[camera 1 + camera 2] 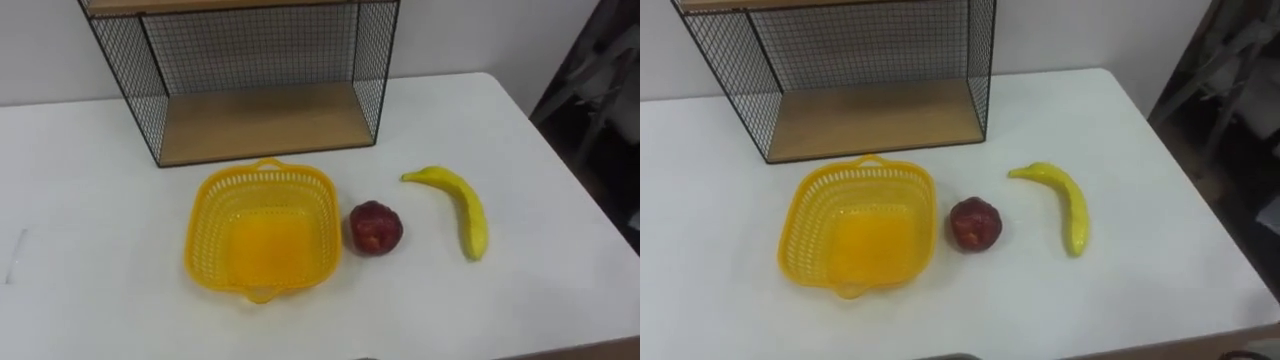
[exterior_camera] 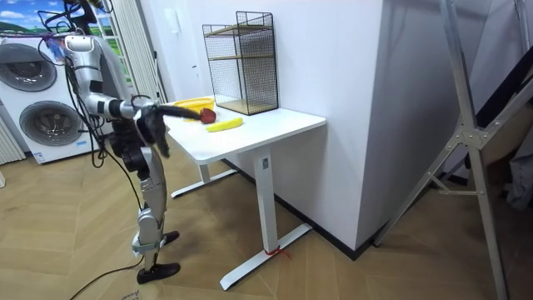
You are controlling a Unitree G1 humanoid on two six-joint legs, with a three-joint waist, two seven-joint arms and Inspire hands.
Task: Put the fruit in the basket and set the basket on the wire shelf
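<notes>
A yellow plastic basket (image 1: 205, 215) stands with nothing in it on the white table (image 1: 80, 200), just in front of the wire shelf (image 1: 260, 120) with its wooden board. Right of the basket and almost touching its rim lies a dark red fruit (image 1: 375, 228). A banana (image 1: 462, 208) lies further right, curved, with its stem toward the shelf. In the room view I stand at the table's long front side, facing the shelf. My right hand (image 2: 156, 123) and my left hand (image 2: 177, 110) are held out by the table's near edge, short of the fruit.
The table's right edge runs close past the banana, with dark floor and a metal stand (image 1: 600, 70) beyond it. A white wall rises behind the shelf. In the room view washing machines (image 2: 42, 100) stand behind me.
</notes>
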